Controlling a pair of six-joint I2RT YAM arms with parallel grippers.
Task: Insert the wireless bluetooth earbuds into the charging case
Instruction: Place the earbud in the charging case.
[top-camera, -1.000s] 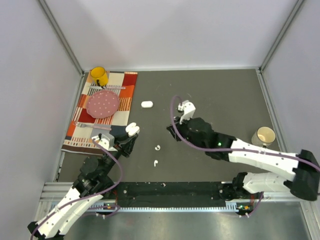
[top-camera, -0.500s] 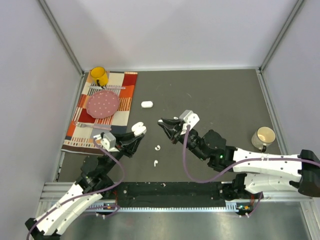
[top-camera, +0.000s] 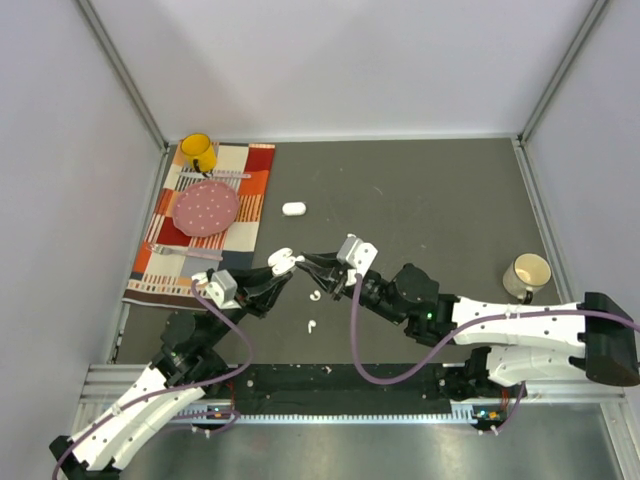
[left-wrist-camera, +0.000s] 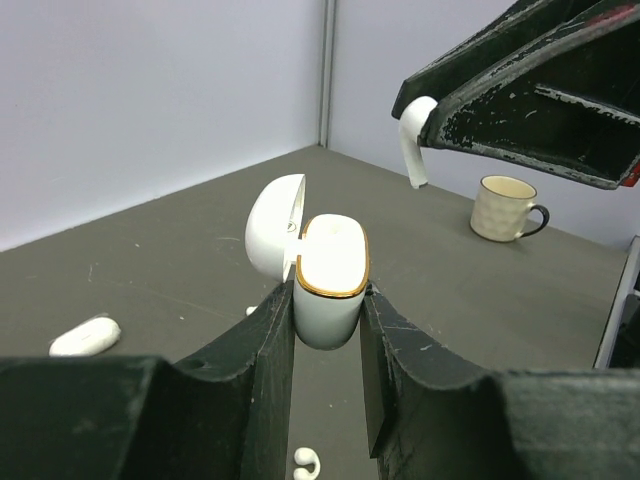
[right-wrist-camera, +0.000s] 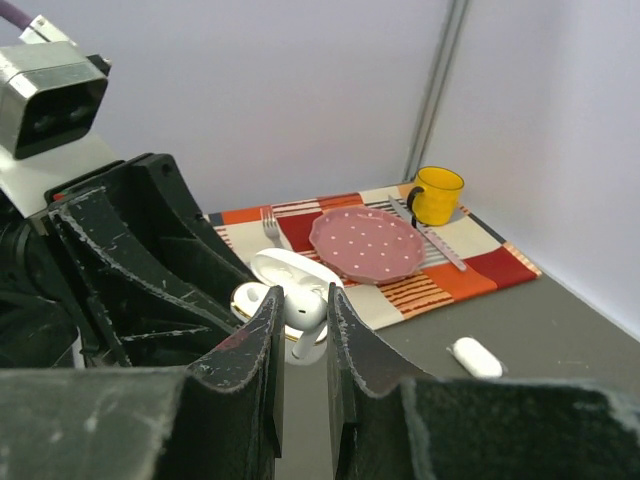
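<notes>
between the fingertips of the right gripper (right-wrist-camera: 303, 308) the earbud (left-wrist-camera: 411, 140) is half hidden, pinched just beside the open charging case (left-wrist-camera: 331, 268), which the left gripper (left-wrist-camera: 328, 312) clamps.

The left gripper (top-camera: 278, 272) is clamped on the charging case (left-wrist-camera: 330, 275), the right gripper (top-camera: 307, 261) on an earbud (left-wrist-camera: 412, 135). Both sets of tips are held close together.

White arm links (top-camera: 512, 325) with black joints, looping purple cables (top-camera: 353, 325), and scuffed matte-black fingers (left-wrist-camera: 262, 360).
</notes>
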